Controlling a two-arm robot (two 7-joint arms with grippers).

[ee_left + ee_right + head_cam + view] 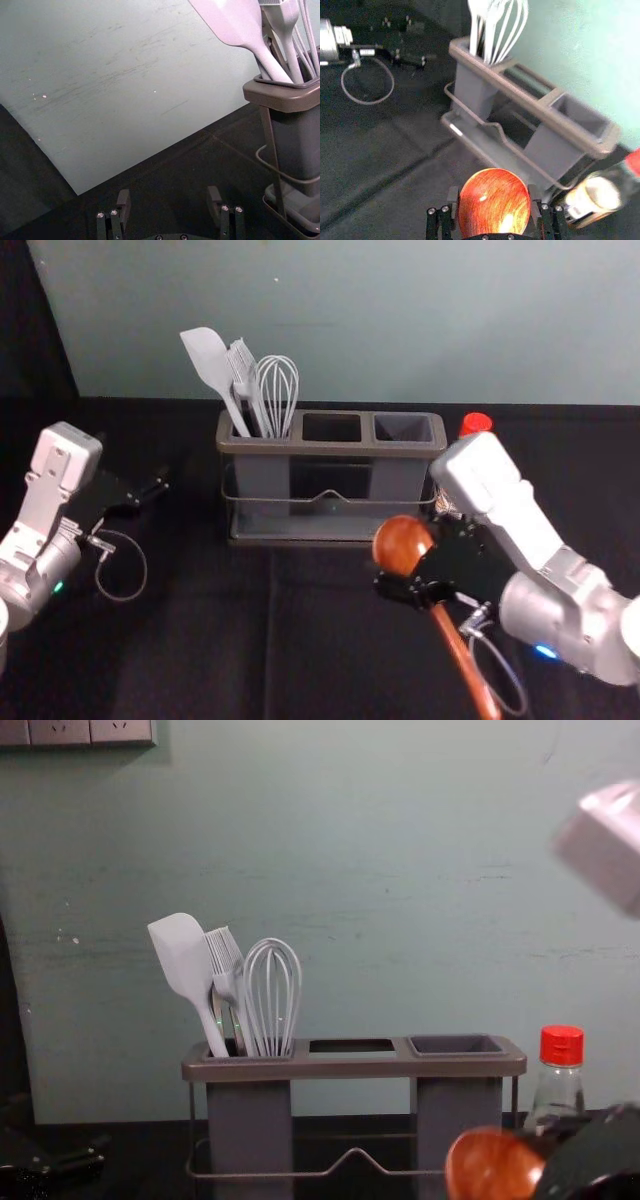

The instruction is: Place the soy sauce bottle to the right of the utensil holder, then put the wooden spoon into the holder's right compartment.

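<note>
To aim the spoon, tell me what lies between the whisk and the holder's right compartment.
The middle opening, with no utensil in it, lies between the whisk and the right compartment, in the head view.

The wooden spoon is a glossy orange-brown, streaked with darker grain. I see a bright red cap on the soy sauce bottle. The utensil holder is brownish-grey at the rim, with grey compartments; the spatula, brush and whisk are plain pale grey. The left gripper and right gripper are black. Behind, the grey-green wall has dark scuffs.
</note>
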